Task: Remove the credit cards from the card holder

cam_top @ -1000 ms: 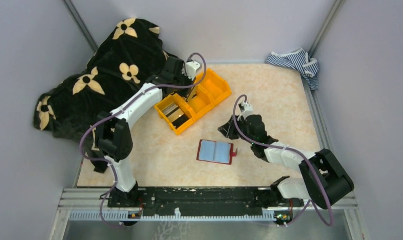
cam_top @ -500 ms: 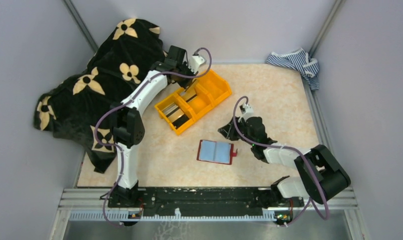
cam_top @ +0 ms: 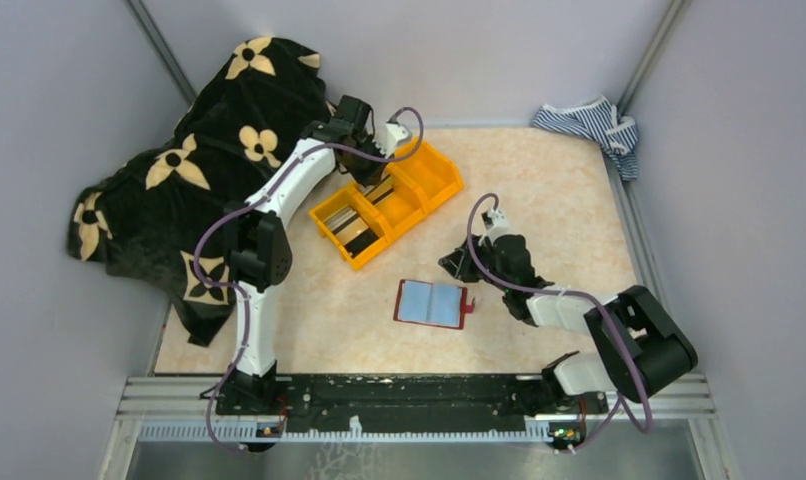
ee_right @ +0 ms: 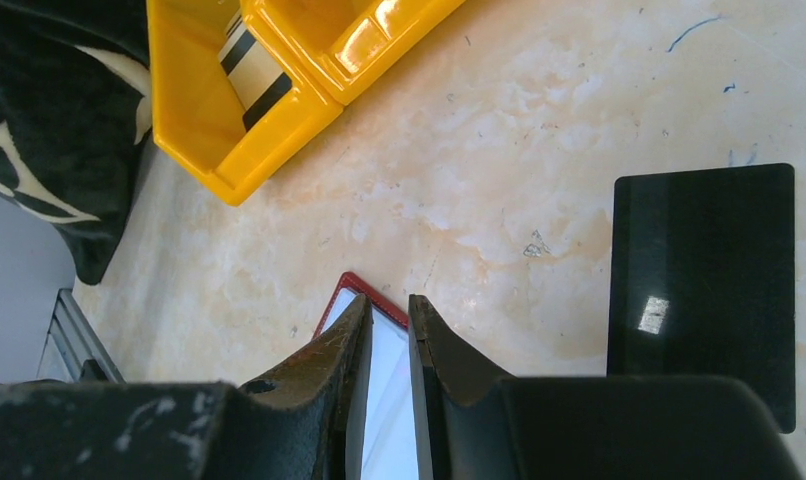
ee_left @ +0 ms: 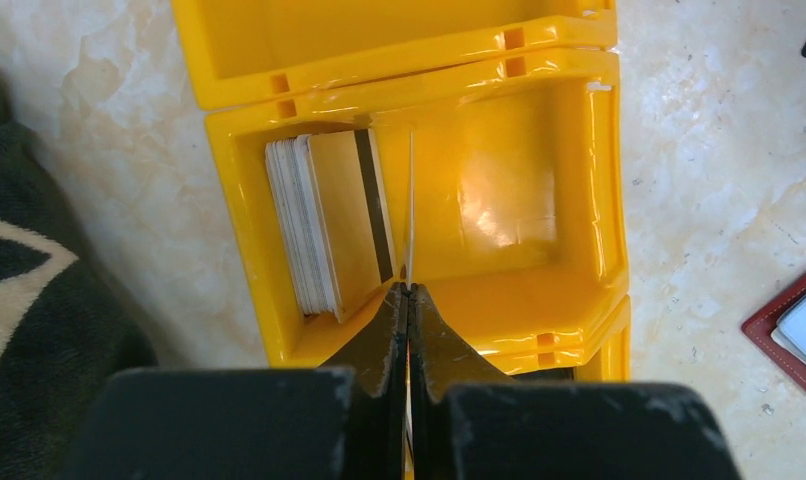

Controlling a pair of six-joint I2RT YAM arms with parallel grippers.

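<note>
The card holder [cam_top: 431,303] lies open on the table, dark red outside and light blue inside. My left gripper [ee_left: 409,290] is shut on one thin credit card [ee_left: 411,210], seen edge-on, above the middle compartment of the orange bin [ee_left: 579,200]. A stack of cards [ee_left: 324,225] leans in that compartment. My right gripper [ee_right: 389,305] hovers over the card holder's corner [ee_right: 351,284], jaws a little apart with nothing between them. A black card [ee_right: 704,280] lies flat on the table to its right.
The bin's end compartment [ee_right: 194,120] holds more cards [ee_right: 254,65]. A black cloth with cream flowers [cam_top: 199,170] is heaped at the back left, against the bin. A striped cloth [cam_top: 589,125] sits in the back right corner. Grey walls close in the table.
The left arm has turned its gripper, with the card, a little and lowered it slightly over the bin's middle compartment. The right gripper has barely moved.
</note>
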